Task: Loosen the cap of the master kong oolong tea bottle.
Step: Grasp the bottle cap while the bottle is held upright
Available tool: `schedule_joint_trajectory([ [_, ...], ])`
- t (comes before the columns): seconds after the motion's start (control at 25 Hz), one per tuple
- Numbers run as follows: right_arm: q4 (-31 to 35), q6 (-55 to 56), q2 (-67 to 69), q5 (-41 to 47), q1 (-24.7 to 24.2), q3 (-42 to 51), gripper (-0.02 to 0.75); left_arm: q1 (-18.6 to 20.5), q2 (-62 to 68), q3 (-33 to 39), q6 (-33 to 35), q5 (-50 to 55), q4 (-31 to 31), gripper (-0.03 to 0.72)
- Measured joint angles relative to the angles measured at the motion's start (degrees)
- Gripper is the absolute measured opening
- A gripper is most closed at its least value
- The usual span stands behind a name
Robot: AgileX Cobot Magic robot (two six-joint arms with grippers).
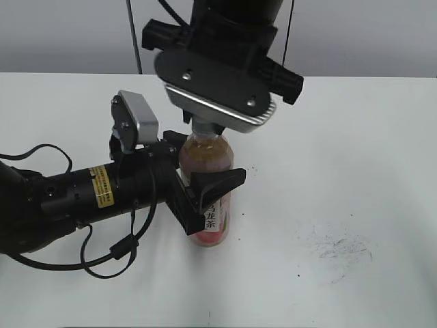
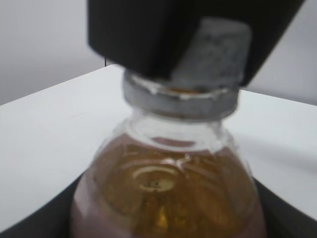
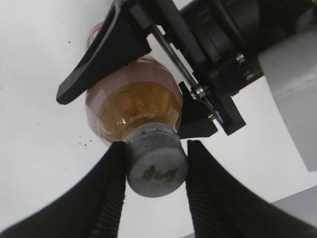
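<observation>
The master kong oolong tea bottle stands upright mid-table, amber tea showing above its pink-and-white label. My left gripper reaches in from the left and is shut on the bottle's body, one black finger across the front. In the left wrist view the bottle's shoulder fills the frame. My right gripper comes down from above and is shut on the grey ribbed cap, its ridged fingers pressed to both sides. The exterior view hides the cap under the right wrist.
The white table runs to a grey back wall. Dark scuff marks lie at the right front. The left arm's cables loop over the table at the left front. The right arm's camera plate hangs over the bottle.
</observation>
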Motion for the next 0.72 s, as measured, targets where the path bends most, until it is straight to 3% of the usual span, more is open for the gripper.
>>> schedule_joint_trajectory([
  [0.12,0.04,14.68,0.00,0.00,0.00,0.00,0.363,0.00,0.00,0.00,-0.11,0.00,-0.04,0.445],
  [0.24,-0.13,26.97,0.11,0.00,0.00,0.05,0.526,0.00,0.00,0.00,-0.25,0.00,-0.08,0.445],
  [0.32,-0.63,37.11,0.11,0.00,0.00,0.05,0.591,0.00,0.00,0.00,-0.25,0.00,-0.08,0.445],
  [0.72,-1.58,108.39,0.11,-1.78,0.00,0.05,0.550,0.00,0.00,0.00,-0.25,-0.05,-0.08,0.445],
])
